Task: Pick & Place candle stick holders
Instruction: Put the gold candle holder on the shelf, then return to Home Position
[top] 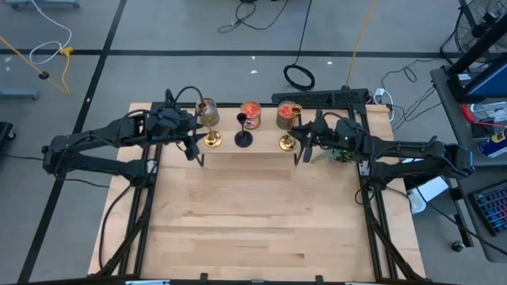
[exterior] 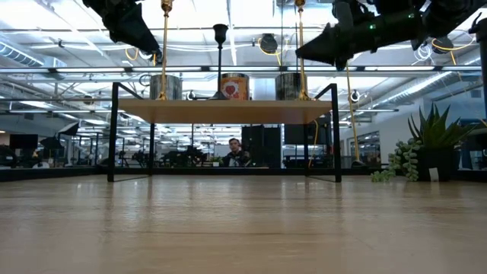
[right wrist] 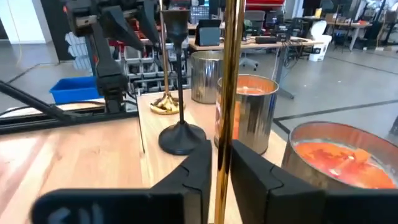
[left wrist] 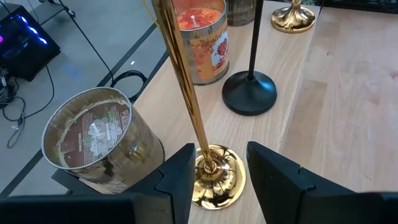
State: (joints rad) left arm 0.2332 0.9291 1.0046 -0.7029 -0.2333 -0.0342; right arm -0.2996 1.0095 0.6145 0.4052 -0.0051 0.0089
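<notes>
Three candle stick holders stand on their round bases on a raised wooden shelf [top: 247,156] at the table's far side: a gold one on the left [top: 212,140], a matte black one [top: 243,138] in the middle, a gold one on the right [top: 287,142]. My left gripper [left wrist: 217,171] is open, its fingers on either side of the left gold holder's lower stem [left wrist: 200,134], just above its base, without touching it. My right gripper [right wrist: 222,171] is shut on the right gold holder's stem. My right gripper pinches the right gold holder's thin stem [right wrist: 224,124] between its two fingers. The fingers come level from the table's right side and lie across the upright stem. The holder stands upright with its base [exterior: 302,97] on the shelf.
Three jars stand behind the holders on the shelf: a metal one [top: 207,111], an orange one [top: 250,113] and another orange one [top: 288,115]. A green plant sprig [top: 341,156] lies right of the shelf. The near wooden table [top: 253,229] is bare.
</notes>
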